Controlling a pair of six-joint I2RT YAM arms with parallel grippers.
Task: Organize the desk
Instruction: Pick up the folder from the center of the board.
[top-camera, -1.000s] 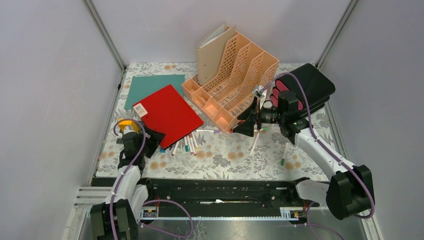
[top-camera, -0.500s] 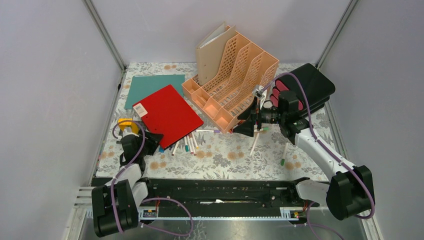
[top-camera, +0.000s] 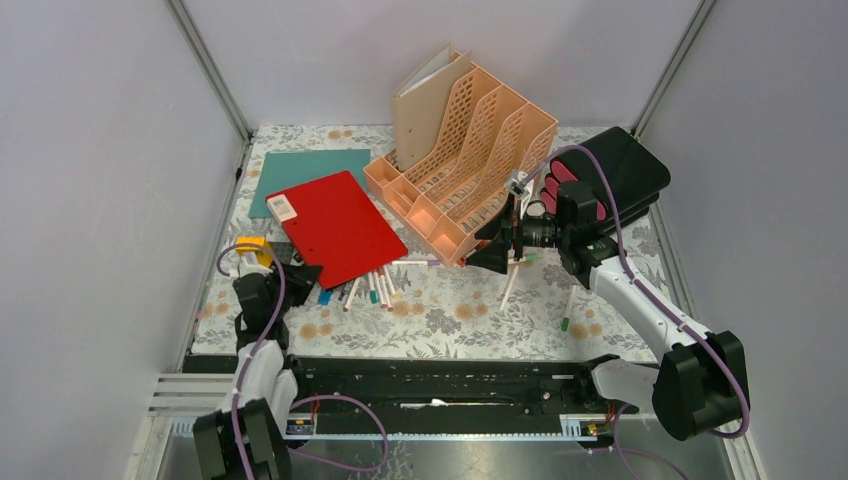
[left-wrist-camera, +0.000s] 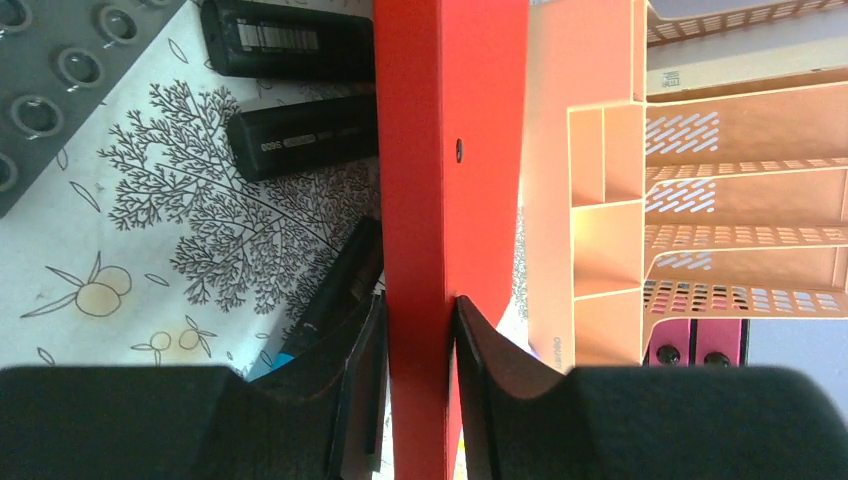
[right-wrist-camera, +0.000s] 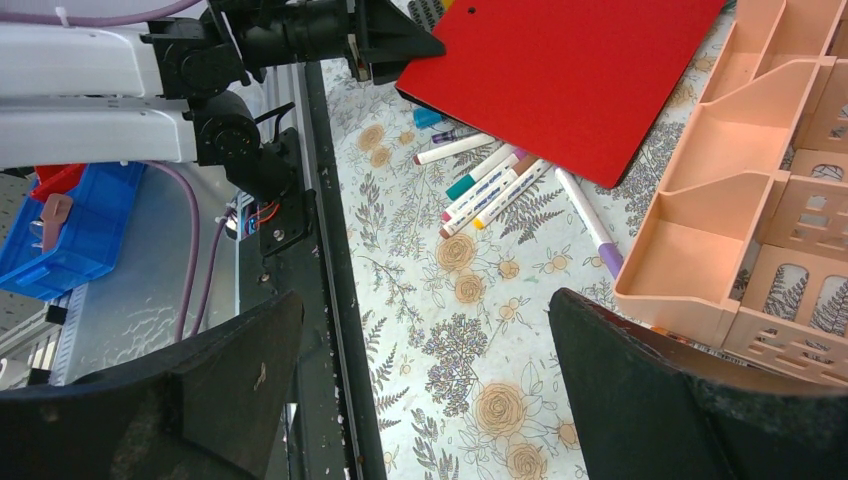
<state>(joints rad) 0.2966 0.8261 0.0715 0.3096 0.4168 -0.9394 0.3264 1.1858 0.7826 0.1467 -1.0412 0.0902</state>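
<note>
Bench (top-camera: 450, 325): beneath both jaws; cloth-covered, likely to ruck if dragged; offers nothing to grip.
Left jaws: clenched on an edge of the red folder (left-wrist-camera: 445, 150).
Red folder: judged light, stiff, slick; an edge hold suits.
Right jaws: spread wide, empty.
File rack (top-camera: 470, 160): just beyond right jaws; beige file (top-camera: 420, 105) in rear slot; front trays look empty.
Pens (top-camera: 378, 285): loose, right of left jaws.
</note>
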